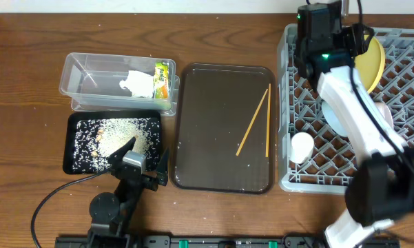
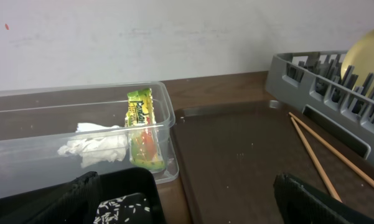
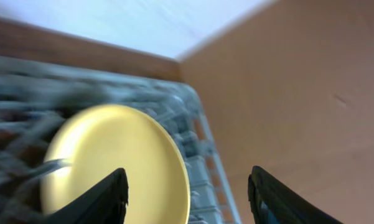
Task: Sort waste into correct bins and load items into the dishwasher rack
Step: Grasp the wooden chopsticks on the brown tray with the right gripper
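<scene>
Dark wooden surface [image 1: 27,69], seen from above. The waste looks sorted: tissue [image 1: 138,84] and wrapper [image 1: 162,77] lie in the clear tub [image 1: 76,69], and rice grains [image 1: 120,131] in the black tray [image 1: 70,145]. The grey rack [image 1: 399,76] holds the yellow plate [image 1: 372,58] and white cup [image 1: 302,146]. Two chopsticks [image 1: 252,122] lie on the brown serving tray [image 1: 213,138], not yet loaded. The left gripper [image 1: 147,149] hovers by the black tray, jaws wide and empty. The right gripper [image 3: 187,193] hangs above the plate, jaws also wide and empty. Its arm hides the rack's middle, so the bowls cannot be confirmed.
</scene>
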